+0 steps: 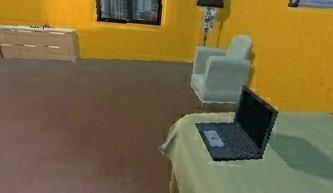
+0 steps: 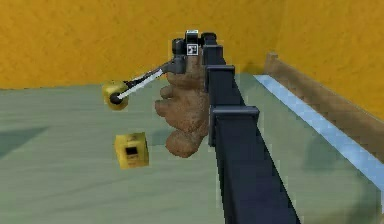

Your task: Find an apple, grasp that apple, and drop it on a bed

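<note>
Two yellow things by the gripper (image 2: 122,92): a yellow blob (image 2: 111,95) right at its finger ends, and a boxy yellow thing (image 2: 131,150) below the fingers on the bed (image 2: 60,175). Neither reads clearly as the apple, so I can't tell whether the gripper holds anything. Brown teddy bear (image 2: 185,115) sits just behind the fingers, against the arm (image 2: 240,150). Risks: a drop here could glance off the bear or the boxy thing and roll off the cover. Swinging the arm would likely shove the bear. Laptop (image 1: 237,131) also on the bed.
</note>
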Robot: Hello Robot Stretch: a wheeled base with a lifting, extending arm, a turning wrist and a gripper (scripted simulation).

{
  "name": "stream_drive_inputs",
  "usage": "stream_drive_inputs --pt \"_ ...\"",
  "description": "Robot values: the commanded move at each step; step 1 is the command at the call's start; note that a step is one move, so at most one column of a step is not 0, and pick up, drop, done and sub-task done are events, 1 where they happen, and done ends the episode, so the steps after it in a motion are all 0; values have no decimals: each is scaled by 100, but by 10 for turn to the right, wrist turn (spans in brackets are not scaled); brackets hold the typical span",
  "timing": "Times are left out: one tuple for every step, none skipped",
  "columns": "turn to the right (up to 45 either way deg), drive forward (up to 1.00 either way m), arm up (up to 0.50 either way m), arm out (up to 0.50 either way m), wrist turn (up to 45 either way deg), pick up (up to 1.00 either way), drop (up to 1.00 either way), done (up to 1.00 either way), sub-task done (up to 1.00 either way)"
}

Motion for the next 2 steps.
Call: stream_drive_inputs --pt "0 0 0 0 390 0 0 0 0" --pt "0 0 -4 0 0 0 0 0 0"
